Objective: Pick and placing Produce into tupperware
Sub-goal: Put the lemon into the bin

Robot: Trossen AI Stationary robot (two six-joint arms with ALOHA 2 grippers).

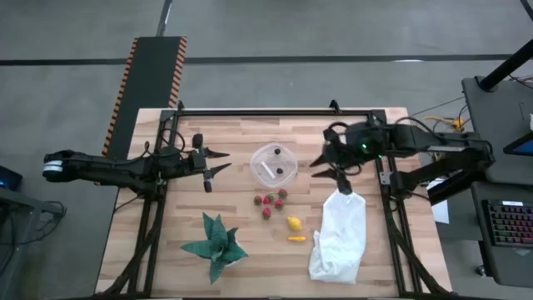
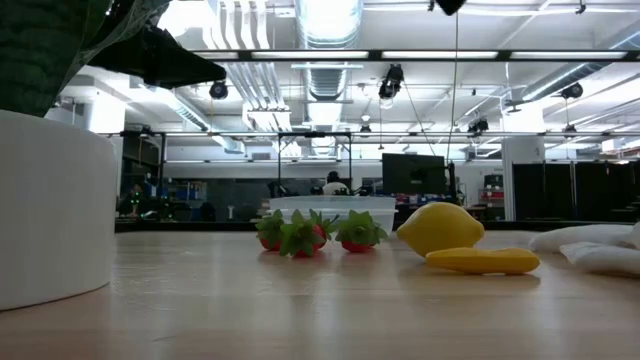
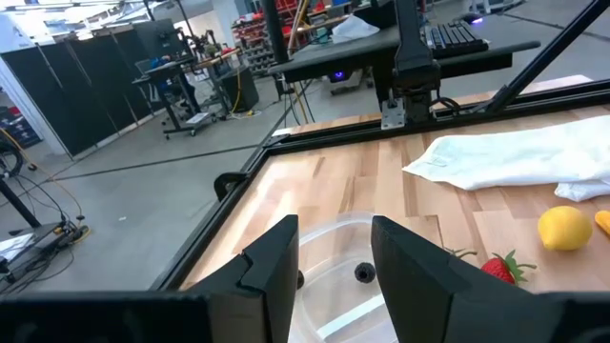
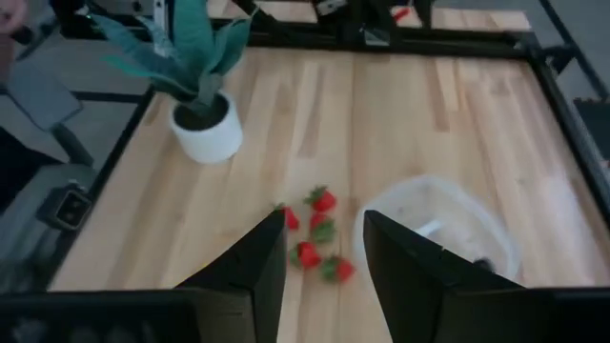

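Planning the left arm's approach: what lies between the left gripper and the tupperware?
In the high view, only bare wooden table separates the open left gripper from the tupperware; the strawberries lie off to the side.

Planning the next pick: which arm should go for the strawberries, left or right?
Probably right. The right gripper hangs open beside the tupperware, and its wrist view looks down at a slant on the strawberries. The left gripper, also open, sits across the tub, farther from them.

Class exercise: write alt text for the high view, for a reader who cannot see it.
Seen from above, a clear tupperware tub sits mid-table between the open left gripper and open right gripper. Strawberries, a lemon and an orange piece lie beside a green plant and white cloth bag.
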